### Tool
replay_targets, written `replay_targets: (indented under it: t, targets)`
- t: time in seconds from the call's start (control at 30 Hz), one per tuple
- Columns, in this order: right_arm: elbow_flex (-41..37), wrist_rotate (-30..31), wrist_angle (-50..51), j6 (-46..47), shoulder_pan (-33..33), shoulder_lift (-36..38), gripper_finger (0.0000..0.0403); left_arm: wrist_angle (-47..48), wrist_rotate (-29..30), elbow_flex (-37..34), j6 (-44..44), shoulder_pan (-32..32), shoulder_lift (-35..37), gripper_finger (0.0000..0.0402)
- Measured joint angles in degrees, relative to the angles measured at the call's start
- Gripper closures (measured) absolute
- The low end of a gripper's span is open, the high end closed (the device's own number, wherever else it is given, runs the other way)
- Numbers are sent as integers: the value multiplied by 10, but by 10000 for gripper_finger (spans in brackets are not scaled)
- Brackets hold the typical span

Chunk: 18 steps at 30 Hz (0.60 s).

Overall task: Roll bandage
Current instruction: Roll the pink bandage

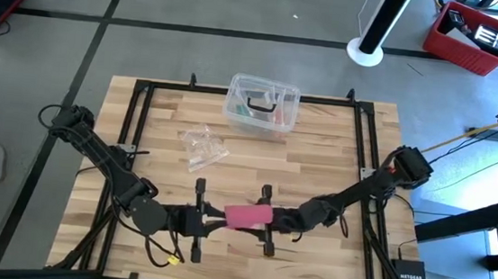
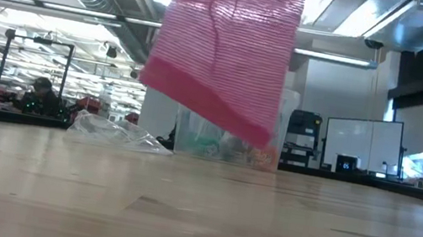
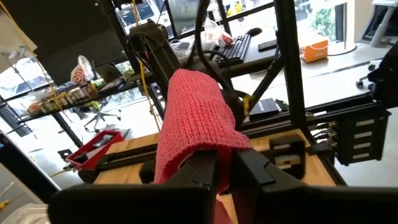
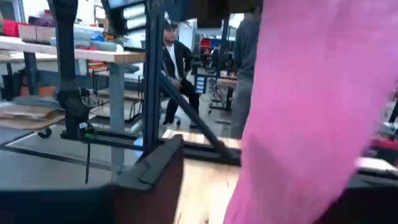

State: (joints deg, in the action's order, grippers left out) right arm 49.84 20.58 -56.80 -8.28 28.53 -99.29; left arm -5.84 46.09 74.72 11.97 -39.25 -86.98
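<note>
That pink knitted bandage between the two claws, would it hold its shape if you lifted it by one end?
Probably not. The bandage hangs clear of the table and drapes over the left gripper, so it looks floppy. Its open knit suggests it is light and grippy rather than slippery.

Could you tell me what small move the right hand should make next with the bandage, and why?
Probably close the right hand on the bandage's free end. The left hand is shut on the other end, and the strip hangs clear above the table, so a second grip would likely steady it.
</note>
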Motion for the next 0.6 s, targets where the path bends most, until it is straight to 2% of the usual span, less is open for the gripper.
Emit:
replay_targets:
  t: [0.07, 0.2, 0.23, 0.47, 0.6]
  targets:
    - [0, 16, 14, -17, 0, 9, 255, 2, -8, 0, -7, -4, 0, 384]
    - [0, 66, 91, -82, -1, 31, 370, 1, -84, 0, -25, -13, 0, 384]
    - [0, 80, 108, -99, -1, 36, 386, 1, -99, 0, -31, -17, 0, 384]
    - [0, 162, 172, -199, -1, 68, 398, 1, -227, 0, -89, -41, 0, 384]
    - [0, 242, 202, -269, -1, 99, 397, 0, -305, 0, -133, -56, 0, 384]
